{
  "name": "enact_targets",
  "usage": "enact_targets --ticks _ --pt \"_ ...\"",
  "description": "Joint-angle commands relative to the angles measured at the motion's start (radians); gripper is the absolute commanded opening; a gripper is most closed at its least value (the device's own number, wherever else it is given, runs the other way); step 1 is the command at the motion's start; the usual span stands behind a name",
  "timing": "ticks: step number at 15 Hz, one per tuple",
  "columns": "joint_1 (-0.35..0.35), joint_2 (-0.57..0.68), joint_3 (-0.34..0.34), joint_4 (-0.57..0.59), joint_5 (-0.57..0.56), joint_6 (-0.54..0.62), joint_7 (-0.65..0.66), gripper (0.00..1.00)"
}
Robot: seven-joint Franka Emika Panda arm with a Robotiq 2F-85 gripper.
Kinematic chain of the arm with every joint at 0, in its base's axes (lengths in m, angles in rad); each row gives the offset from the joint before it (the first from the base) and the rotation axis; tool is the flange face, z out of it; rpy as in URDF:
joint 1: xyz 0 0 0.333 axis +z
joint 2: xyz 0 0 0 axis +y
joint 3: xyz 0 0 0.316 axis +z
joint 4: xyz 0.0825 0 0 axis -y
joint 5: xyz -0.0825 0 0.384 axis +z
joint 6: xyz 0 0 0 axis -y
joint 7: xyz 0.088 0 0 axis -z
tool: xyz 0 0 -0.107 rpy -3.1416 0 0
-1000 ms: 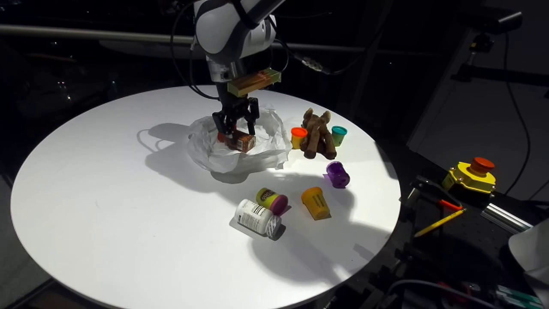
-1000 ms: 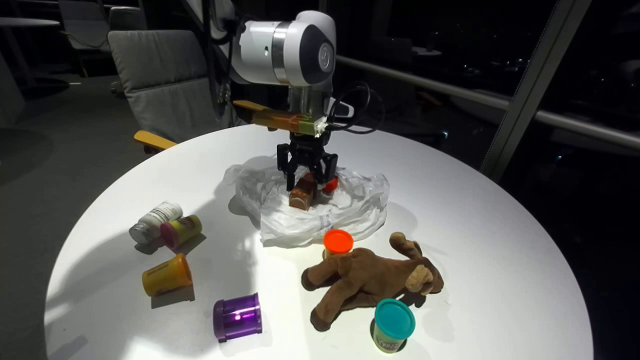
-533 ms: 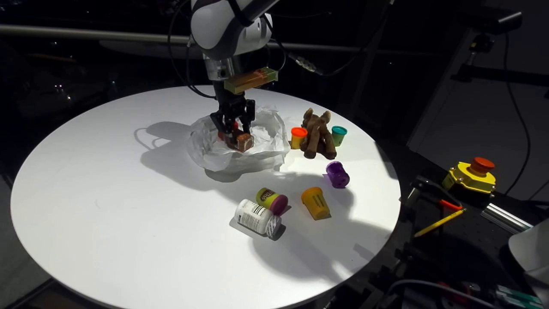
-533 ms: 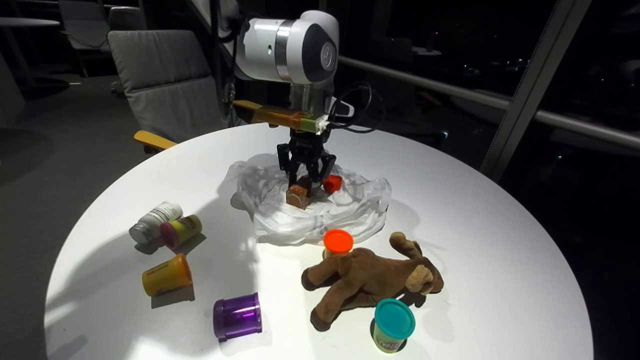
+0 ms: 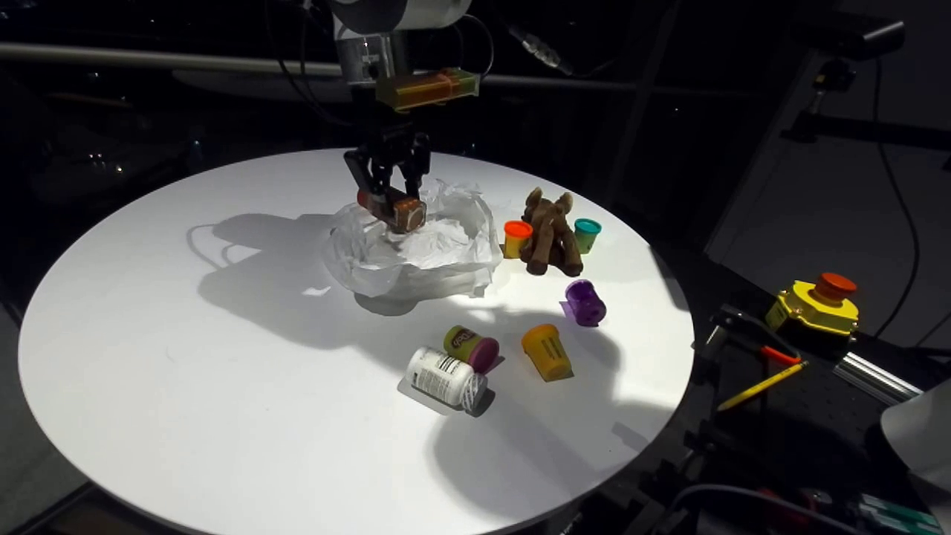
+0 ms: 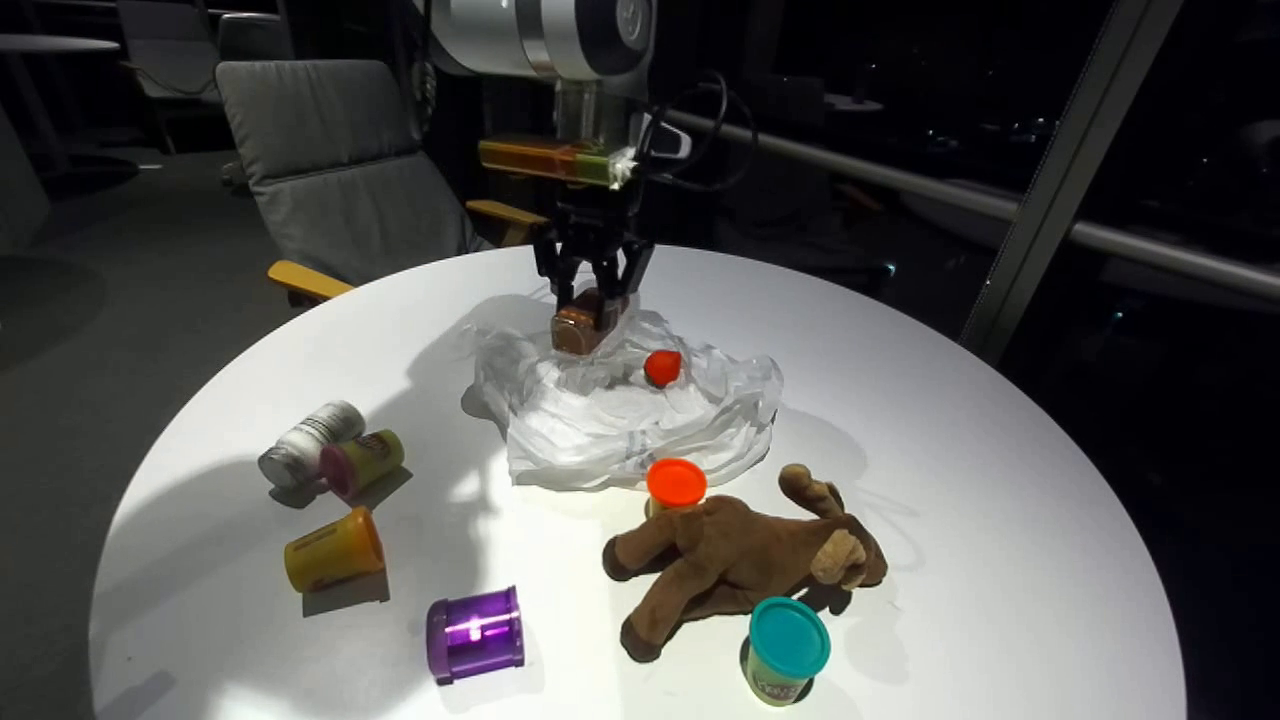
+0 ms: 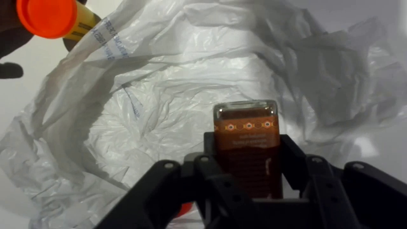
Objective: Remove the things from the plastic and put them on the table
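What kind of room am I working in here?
Probably an office lounge or shared seating area, perhaps after dark: an exterior view shows a grey cushioned armchair, another pale table in the background, and a metal rail along what look like dark windows.

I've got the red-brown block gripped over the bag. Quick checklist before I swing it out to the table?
1. Grip on the red-brown block: ok; the gripper holds both its sides in the wrist view.
2. Block free of the plastic bag: cannot tell; it overlaps the bag in both exterior views, so any gap is hard to judge.
3. Bag not pinched in the grip: cannot tell; no plastic shows there, but the far side is hidden.
4. Bag emptied: not ok; a red piece lies in it.
5. Low path toward the brown plush animal: likely not ok; the orange-lidded can stands between it and the bag.
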Motion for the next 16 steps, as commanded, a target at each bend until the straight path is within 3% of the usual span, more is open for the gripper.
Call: enact_targets --ticks 1,6,11,12,13,15,16 --pt "0.058 -0.158 0.05 -0.213 0.014 0.061 -0.008 0.26" --pt "0.18 -0.111 0.086 -0.28 -0.017 0.145 0.054 0.26" --pt "0.273 -0.039 0.031 -0.293 -0.076 0.346 0.16 0.26" --pt "0.279 -0.036 0.022 -0.298 -0.082 0.364 0.168 0.33" --pt "0.283 -0.043 0.016 -0.306 -0.086 0.374 0.172 0.76" --pt "0.273 -0.078 0.01 -0.326 -0.076 0.387 0.174 0.77" --pt "0.259 -0.105 0.009 -0.336 -0.063 0.385 0.174 0.82"
